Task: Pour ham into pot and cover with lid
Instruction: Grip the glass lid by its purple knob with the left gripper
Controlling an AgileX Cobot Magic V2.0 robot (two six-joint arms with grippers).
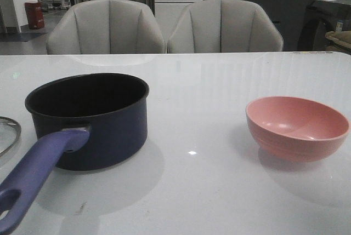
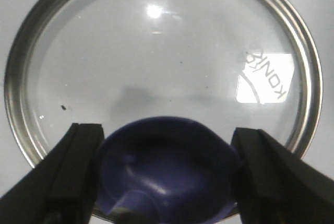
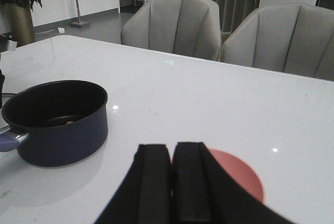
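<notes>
Ham (image 3: pixel 69 122) is seen as one small chunk inside the pot (image 1: pixel 98 120). Lid (image 2: pixel 156 62) lies flat on the surface (image 1: pixel 219 191) left of the pot, its knob (image 2: pixel 167 172) straddled by the open left hand (image 2: pixel 166 182), contact unclear. Pink bowl (image 1: pixel 297 127) sits well right of the pot. Right hand (image 3: pixel 171 182) is closed, empty.

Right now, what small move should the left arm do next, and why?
Probably close the left pincer on the lid's knob: its fingers stand open on either side of the knob, with no gap to be seen. The pink bowl looks empty, and the pot is uncovered with an orange bit inside.
</notes>
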